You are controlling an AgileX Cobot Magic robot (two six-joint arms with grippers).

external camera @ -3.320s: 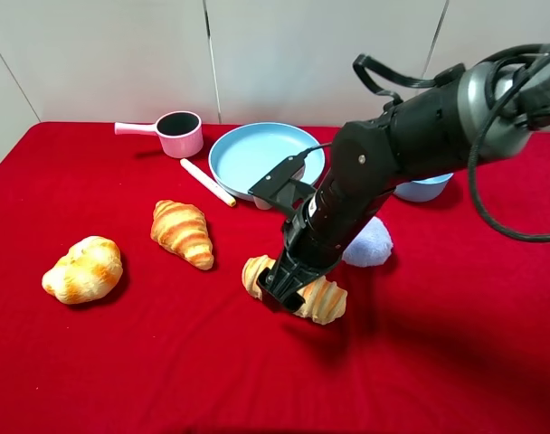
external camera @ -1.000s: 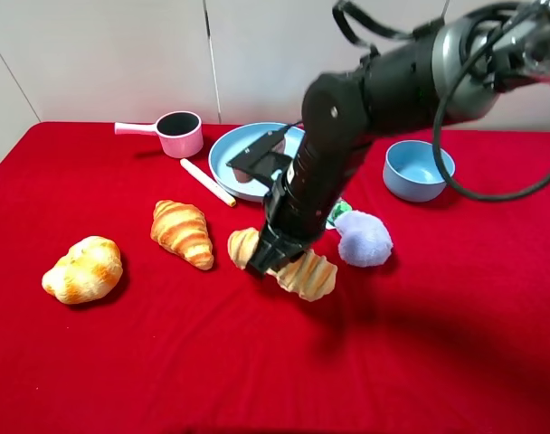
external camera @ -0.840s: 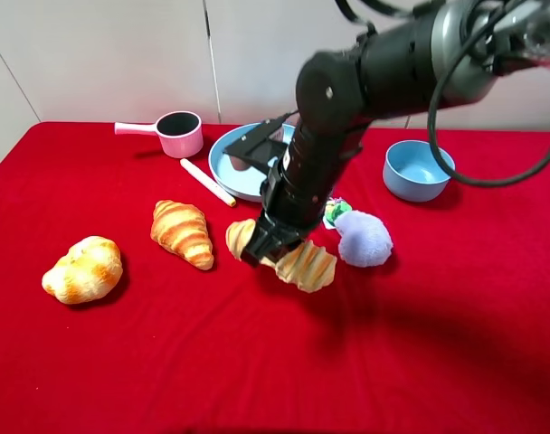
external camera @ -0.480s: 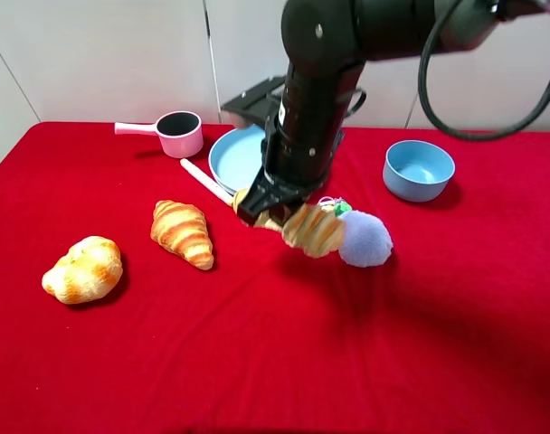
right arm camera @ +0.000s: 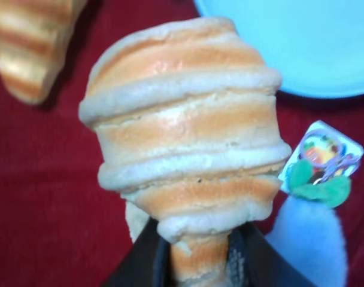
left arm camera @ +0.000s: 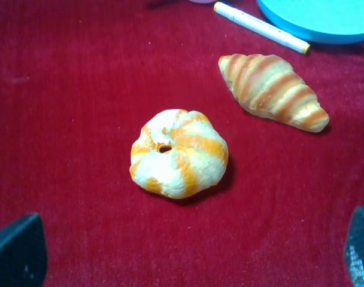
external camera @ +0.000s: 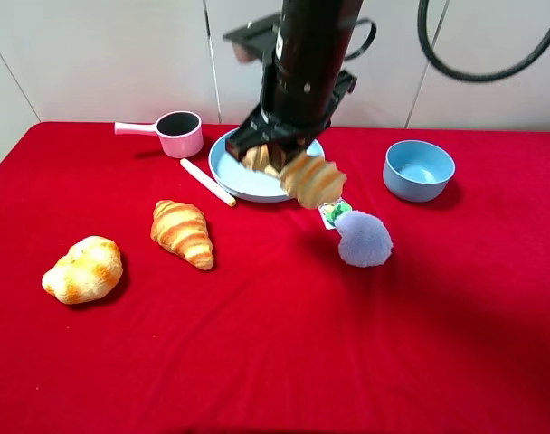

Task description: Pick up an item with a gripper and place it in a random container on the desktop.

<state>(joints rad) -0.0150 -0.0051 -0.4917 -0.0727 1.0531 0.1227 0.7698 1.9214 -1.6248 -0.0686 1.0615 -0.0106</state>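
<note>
My right gripper [external camera: 277, 155] is shut on the long ridged bread loaf [external camera: 302, 174] and holds it in the air, tilted, over the near rim of the light blue plate [external camera: 228, 163]. In the right wrist view the loaf [right arm camera: 188, 137] fills the middle, clamped between the black fingers [right arm camera: 151, 263], with the plate [right arm camera: 302, 42] beyond it. My left gripper [left arm camera: 185, 254] is open and empty above the red cloth; only its two fingertips show. It is not visible in the high view.
A round bun [external camera: 82, 268] and a croissant [external camera: 182, 232] lie at the left. A white marker [external camera: 207, 182] and a pink pot [external camera: 177, 133] are near the plate. A small blue bowl [external camera: 418, 169] stands at the right, with a lavender plush [external camera: 363, 238] in front of it.
My right gripper has lifted the loaf off the cloth and carried it up and back, from beside the plush to over the plate's near rim.
</note>
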